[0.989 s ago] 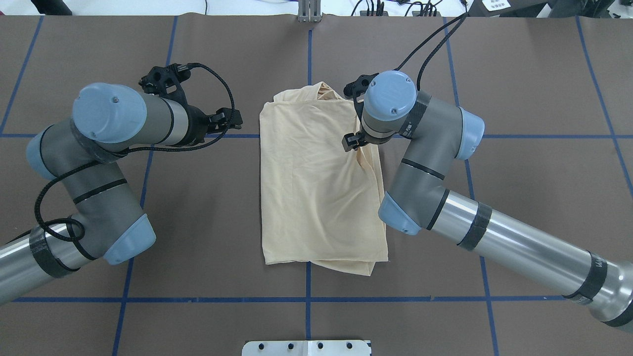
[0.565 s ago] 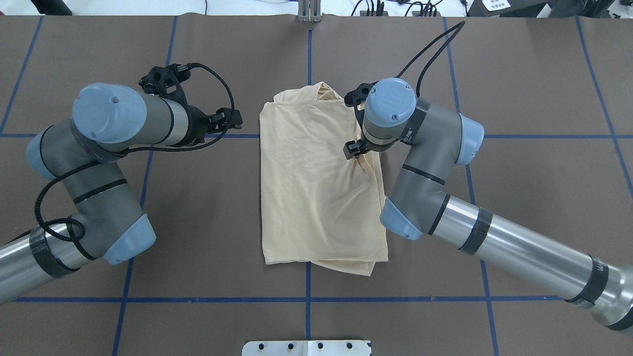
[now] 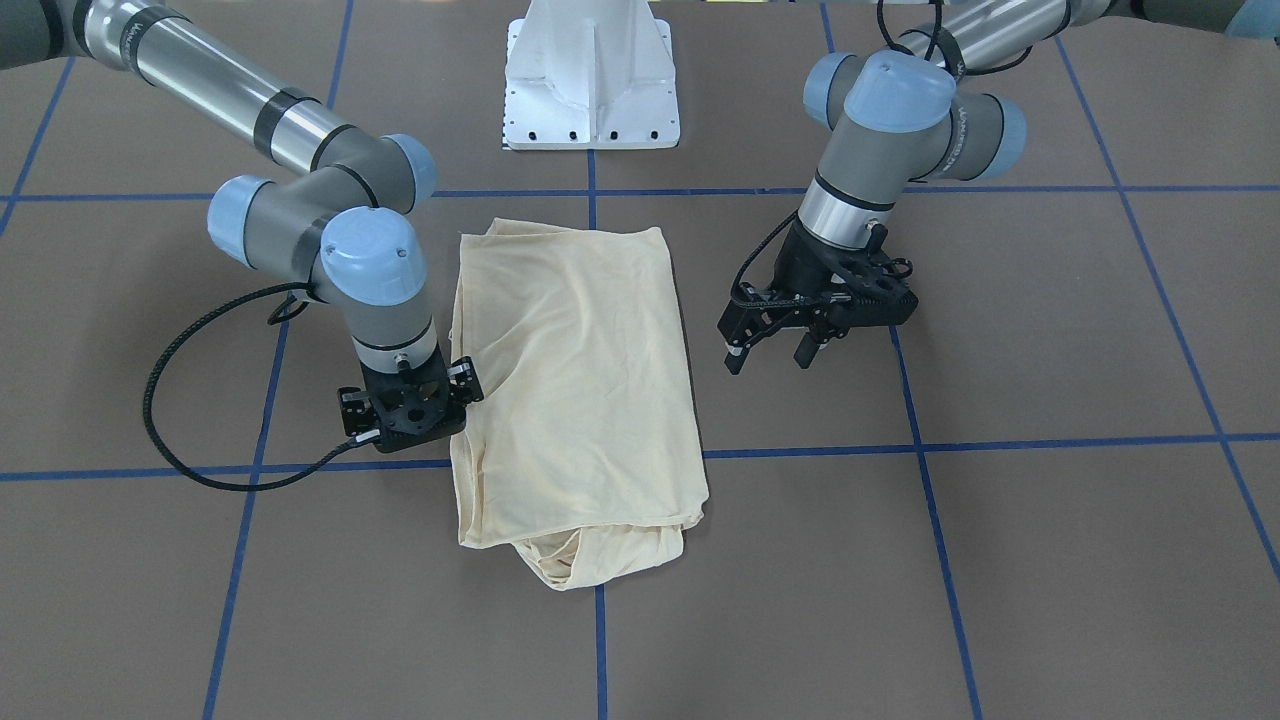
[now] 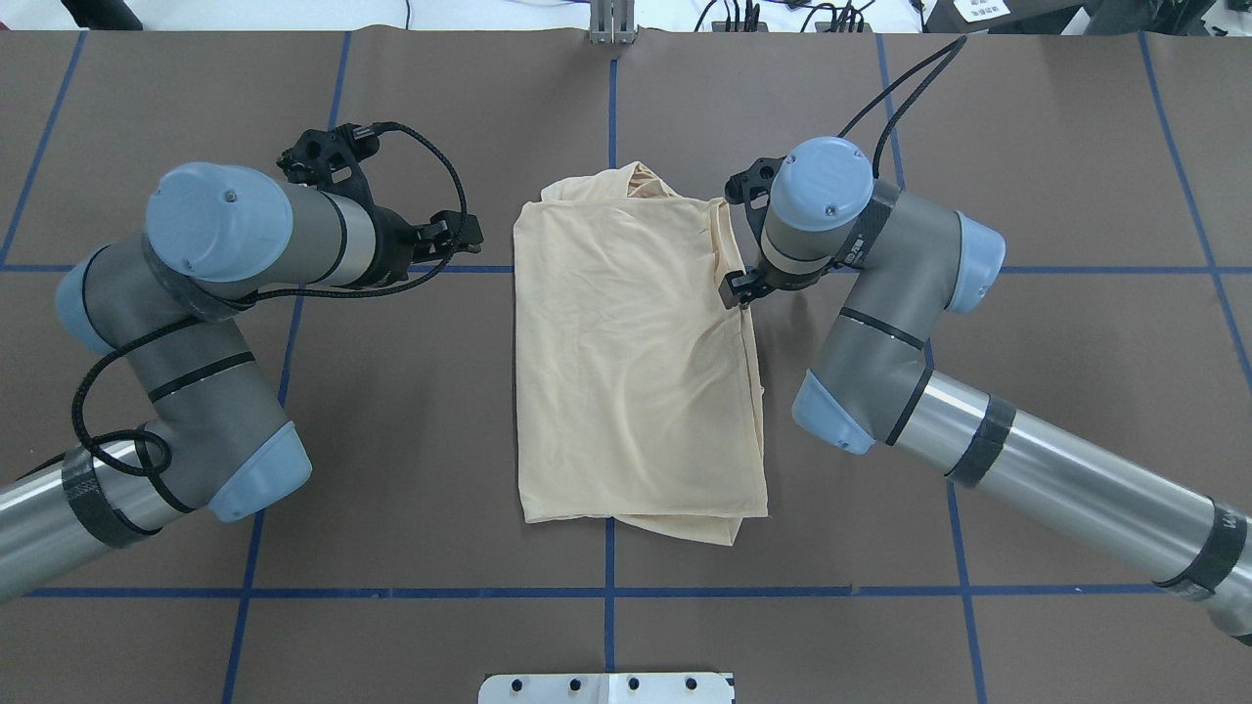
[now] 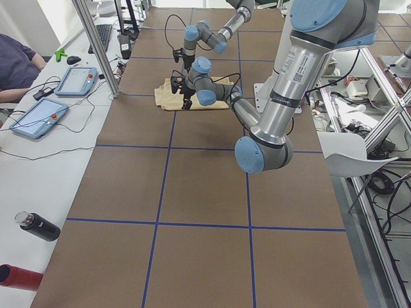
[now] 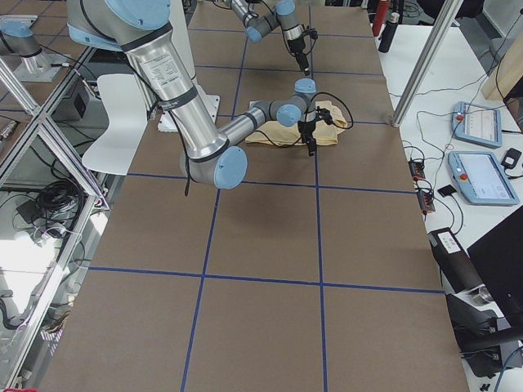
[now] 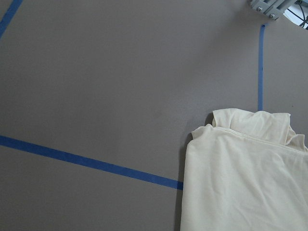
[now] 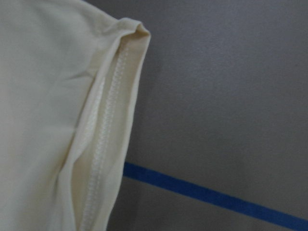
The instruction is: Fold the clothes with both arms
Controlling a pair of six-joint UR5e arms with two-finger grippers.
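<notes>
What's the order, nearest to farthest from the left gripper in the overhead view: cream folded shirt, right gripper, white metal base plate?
1. Cream folded shirt, just right of the left gripper.
2. Right gripper, at the shirt's far edge.
3. White metal base plate, bottom centre.

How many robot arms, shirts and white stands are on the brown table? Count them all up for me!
Grey-and-silver jointed robot arms: 2 (left arm, right arm)
Pale cream-yellow folded cloth shirt: 1
White metal pedestal base: 1
Total: 4
</notes>
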